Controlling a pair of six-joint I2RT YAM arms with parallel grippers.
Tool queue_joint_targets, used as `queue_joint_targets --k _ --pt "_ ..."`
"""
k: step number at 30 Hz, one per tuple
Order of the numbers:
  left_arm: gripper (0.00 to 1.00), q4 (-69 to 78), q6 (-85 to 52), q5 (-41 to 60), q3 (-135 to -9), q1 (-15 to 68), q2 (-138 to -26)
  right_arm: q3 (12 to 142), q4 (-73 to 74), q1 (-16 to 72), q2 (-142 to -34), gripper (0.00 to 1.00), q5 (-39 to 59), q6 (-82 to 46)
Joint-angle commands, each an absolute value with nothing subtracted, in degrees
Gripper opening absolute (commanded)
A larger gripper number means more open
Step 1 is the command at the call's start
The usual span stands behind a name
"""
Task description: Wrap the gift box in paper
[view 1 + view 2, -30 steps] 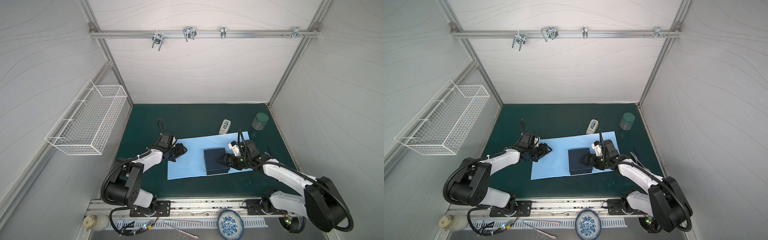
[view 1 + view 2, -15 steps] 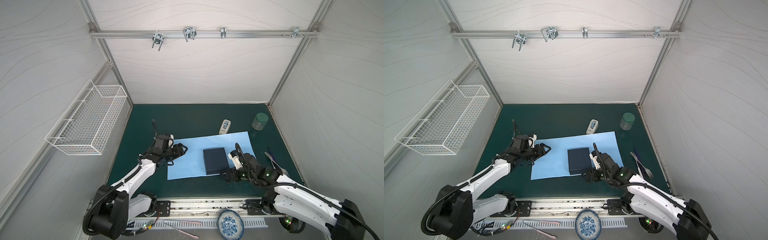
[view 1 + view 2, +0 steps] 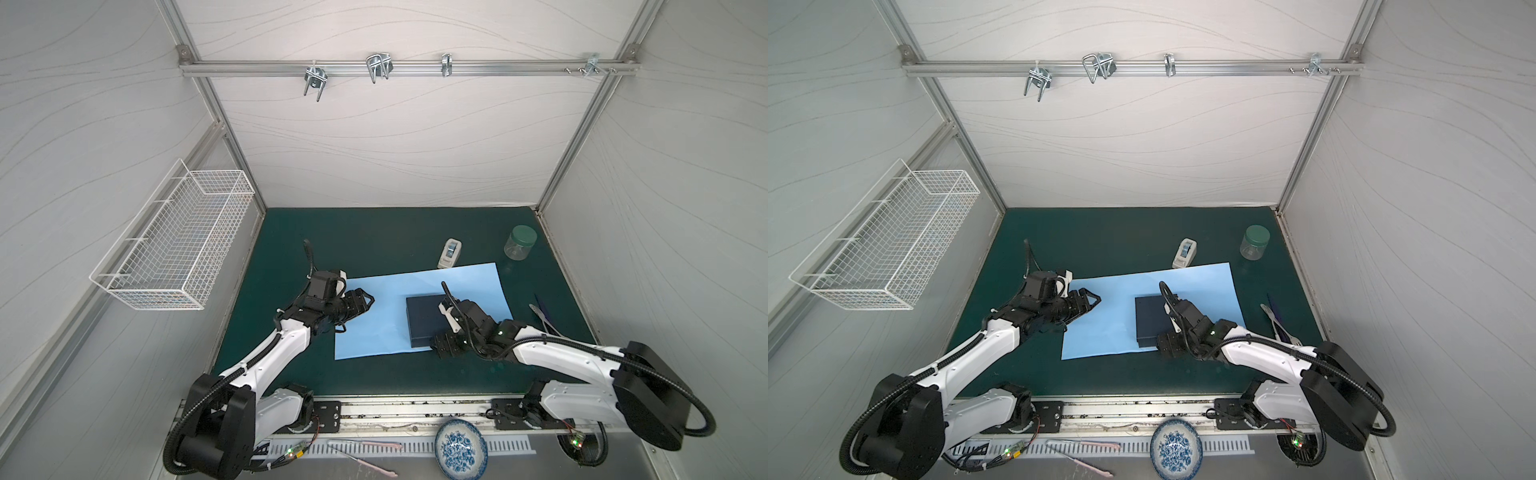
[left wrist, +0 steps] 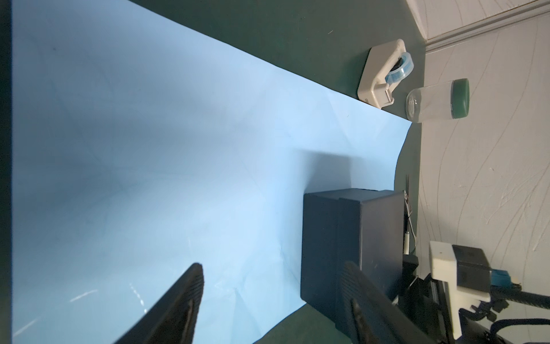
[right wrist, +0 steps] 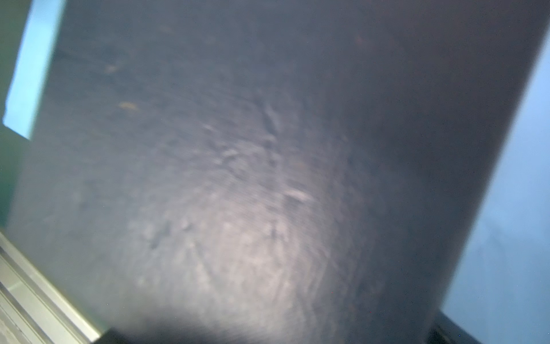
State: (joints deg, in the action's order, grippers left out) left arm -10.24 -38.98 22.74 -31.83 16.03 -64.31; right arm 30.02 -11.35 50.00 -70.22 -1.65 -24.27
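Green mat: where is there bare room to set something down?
Free: the back strip of mat between rear wall and paper, left of the tape dispenser; the front strip between paper and rail. Crowded: right side, with jar, utensils, gift box.

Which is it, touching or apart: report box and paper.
Touching. The left wrist view shows the box resting flat on the paper, no gap beneath.

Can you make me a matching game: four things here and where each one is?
1. dark navy cardboard gift box
2. small white plastic tape dispenser
3. clear jar with green lid
4. white wire basket

A. hanging on the side wall
B. near the green mat's far right corner
C. on the sky-blue paper sheet
D. just beyond the paper's far edge

Pairs: 1-C, 2-D, 3-B, 4-A.
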Motion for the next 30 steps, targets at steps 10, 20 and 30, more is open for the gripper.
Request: queue_joint_targets --k 10,20,30 --pt "0.76 -9.1 -38.8 22.4 -33.0 20.0 -65.5 35.6 -6.4 43.4 -77.1 0.91 -0.3 -18.7" --pt "0.75 -7.6 -39.8 22.0 -33.4 21.7 -68.0 38.3 -7.6 37.9 -79.3 0.86 10.0 -12.3" --pt "0.75 -7.9 -39.6 21.5 -34.2 22.0 -68.5 37.1 -14.4 37.5 -68.5 0.99 12.6 -14.7"
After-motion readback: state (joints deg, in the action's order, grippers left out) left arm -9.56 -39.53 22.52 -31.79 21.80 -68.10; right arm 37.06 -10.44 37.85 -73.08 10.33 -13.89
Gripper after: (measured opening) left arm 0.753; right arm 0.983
